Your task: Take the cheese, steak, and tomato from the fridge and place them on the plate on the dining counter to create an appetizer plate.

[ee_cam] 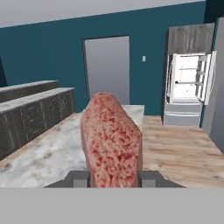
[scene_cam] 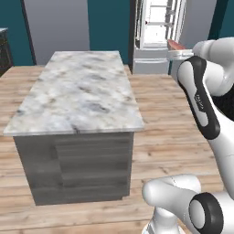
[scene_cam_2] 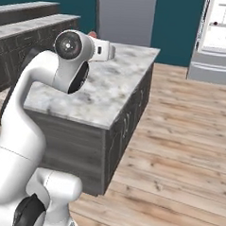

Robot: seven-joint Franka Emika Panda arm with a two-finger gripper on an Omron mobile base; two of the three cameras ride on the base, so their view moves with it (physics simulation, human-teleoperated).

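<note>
The steak [ee_cam: 113, 140], a pinkish-red slab, stands upright between the two fingertips of my gripper [ee_cam: 114, 178], which is shut on it. From the left base view the steak [scene_cam: 175, 44] pokes out above the white hand [scene_cam: 182, 54], held high in the air. In the right base view a sliver of the steak [scene_cam_2: 92, 34] shows behind the hand [scene_cam_2: 103, 50], over the marble-topped island [scene_cam_2: 112, 86]. The fridge [ee_cam: 189, 83] stands open at the far wall, with white shelves showing. The cheese, tomato, plate and dining counter are out of view.
The short marble-topped island [scene_cam: 82, 91] with a dark grey base fills the space ahead and left of the arm. Dark cabinets with grey tops [scene_cam_2: 25, 24] run along the left wall. Wood floor [scene_cam_2: 179, 138] lies open between the island and the fridge [scene_cam: 157, 27].
</note>
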